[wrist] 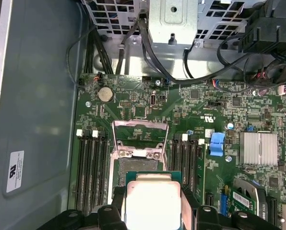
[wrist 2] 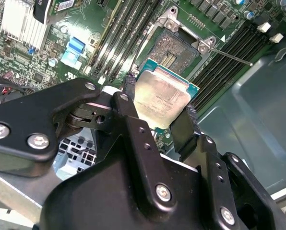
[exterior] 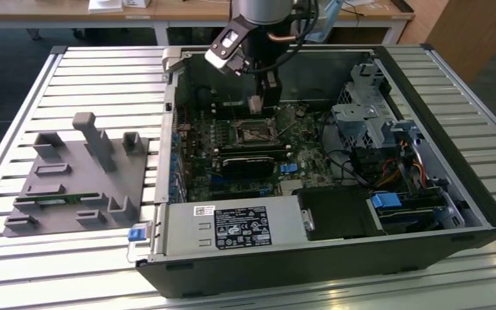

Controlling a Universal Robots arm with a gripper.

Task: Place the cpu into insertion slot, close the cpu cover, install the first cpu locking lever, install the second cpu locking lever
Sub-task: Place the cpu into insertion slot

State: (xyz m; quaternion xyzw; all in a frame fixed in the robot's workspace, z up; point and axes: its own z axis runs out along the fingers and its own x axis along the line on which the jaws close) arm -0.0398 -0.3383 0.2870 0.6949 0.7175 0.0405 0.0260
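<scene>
My gripper (wrist 2: 160,109) is shut on the cpu (wrist 2: 162,96), a flat silver square with a green edge, its two black fingers (wrist 2: 129,93) clamping opposite sides. In both wrist views the cpu (wrist: 152,200) hangs above the motherboard, just short of the insertion slot (wrist: 136,165), which has a dark centre and lies uncovered. The cpu cover (wrist: 140,124), a thin silvery frame, stands swung open on the far side of the slot. A thin metal lever (wrist 2: 229,56) sticks out beside the insertion slot (wrist 2: 174,48). In the exterior view the gripper (exterior: 258,102) hovers over the slot (exterior: 252,134) inside the open computer case.
Black memory slots (wrist: 91,167) flank the socket on both sides. A finned silver heatsink (wrist: 258,148) and a blue connector (wrist: 216,143) sit nearby. A drive cage with cables (exterior: 364,123) and a power supply (exterior: 230,227) crowd the case. A grey fixture (exterior: 75,174) stands outside it.
</scene>
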